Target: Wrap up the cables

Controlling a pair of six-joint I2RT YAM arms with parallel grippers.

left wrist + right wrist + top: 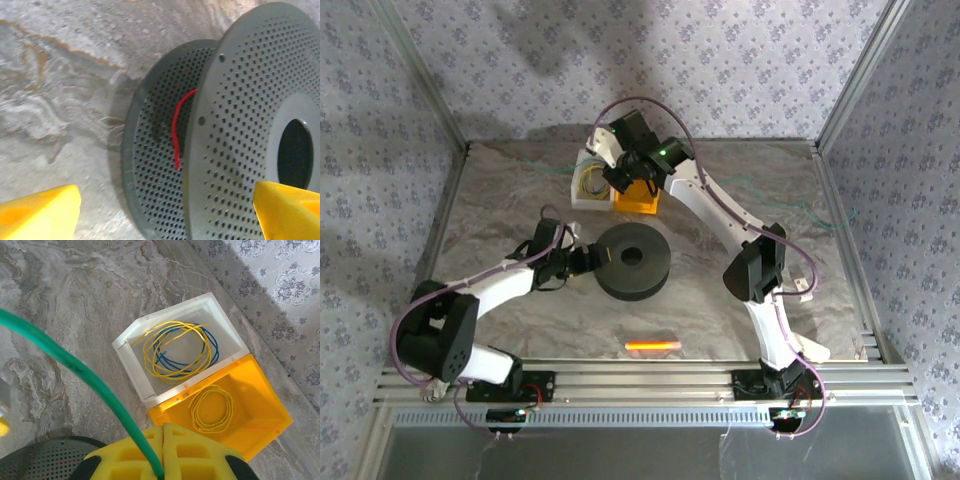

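Soft, even light falls from above on the table [520,190]. Faint shadows smudge the back wall [530,45] at 11 o'clock, and an orange streak [652,346] glows at 6 o'clock. Close to the lenses, the yellow fingertips [40,212] at 7 o'clock and the green wire [75,370] at 9 o'clock are blurred. The spool [240,125] casts a soft shadow toward 9 o'clock.

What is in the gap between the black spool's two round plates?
A short, curved red wire sits in that gap of the spool. The left wrist view shows it.
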